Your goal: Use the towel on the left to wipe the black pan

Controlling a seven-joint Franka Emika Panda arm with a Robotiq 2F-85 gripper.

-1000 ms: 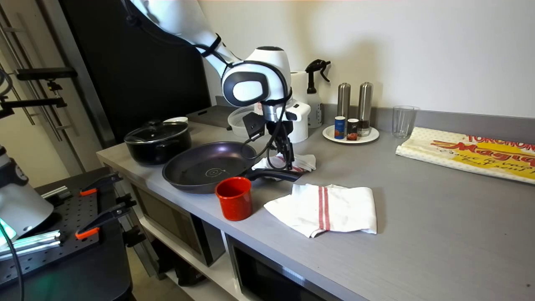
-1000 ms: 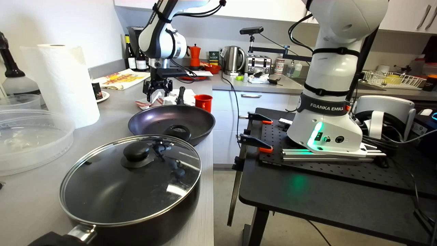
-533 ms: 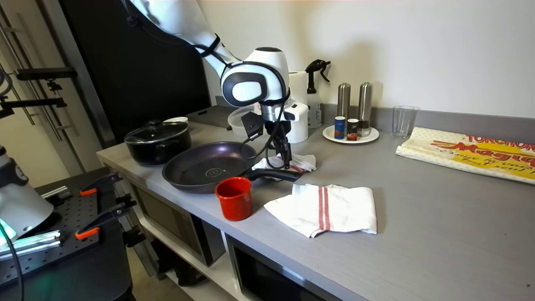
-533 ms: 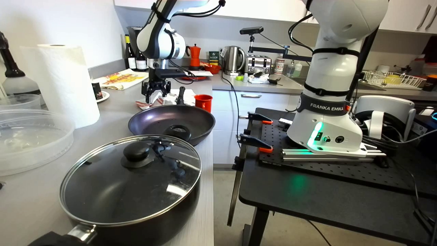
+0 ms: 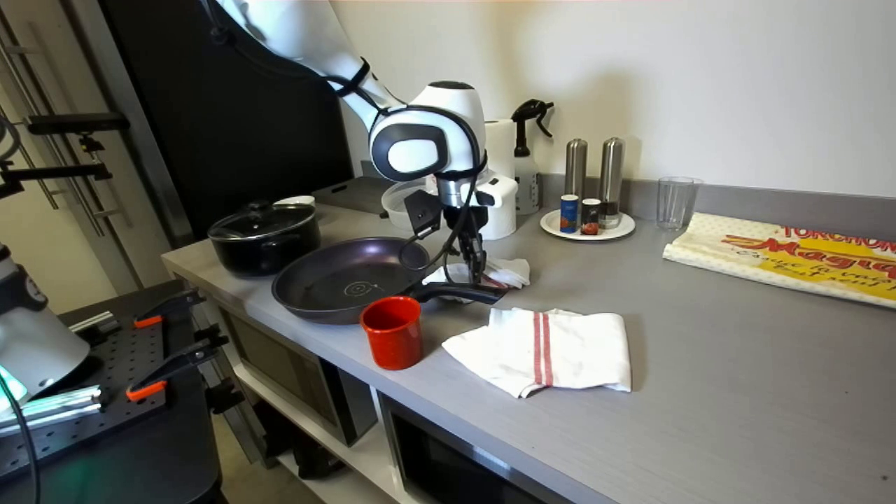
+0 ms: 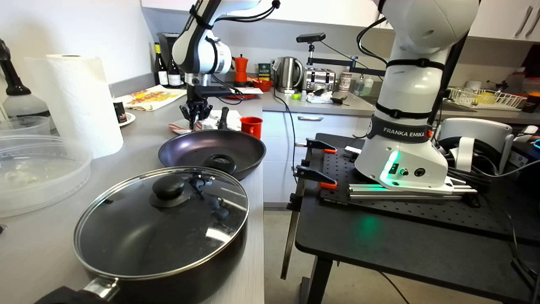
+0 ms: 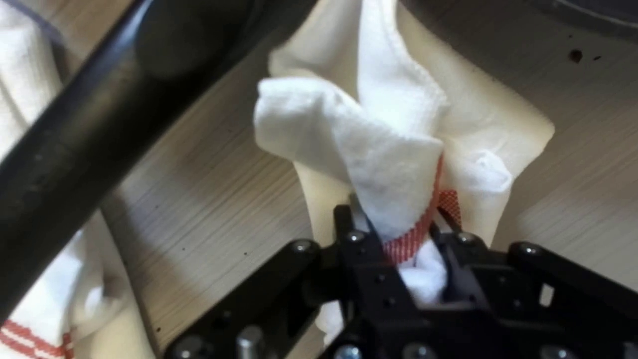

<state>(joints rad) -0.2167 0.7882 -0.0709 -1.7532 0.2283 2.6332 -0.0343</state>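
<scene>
While the black pan (image 5: 329,283) sits level on the worktop (image 5: 735,392), a pale ring-shaped mark shows on its floor. Just beside it stands the red mug (image 5: 400,343), upright; its inner wall shows red, and the bottom is too dim to judge. The black pot (image 5: 269,250), on the side of the pan opposite the long handle (image 5: 458,291), wears a glass lid (image 6: 139,228), with reflections that leave the inside hard to read. By the wall (image 5: 770,91), a white plate (image 5: 625,225) carries two steel mills (image 5: 611,171), a blue shaker (image 5: 569,213) and a dark shaker (image 5: 590,218), all upright. A clear tub (image 6: 55,190) stands near the paper roll (image 6: 80,105); its contents cannot be made out.

The white towel (image 7: 384,169), banded in red, lies beneath the gripper (image 7: 396,222), on the side of the pan's handle nearer the wall. In the wrist view the two fingers (image 7: 361,254) are clamped on the cloth, which is bunched between them, part of the red band caught there. The rest of the towel spreads over the worktop ahead of the fingertips, one flap turned over on itself. On the other side of the handle lies the folded towel (image 5: 574,350), apart from the gripper.
</scene>
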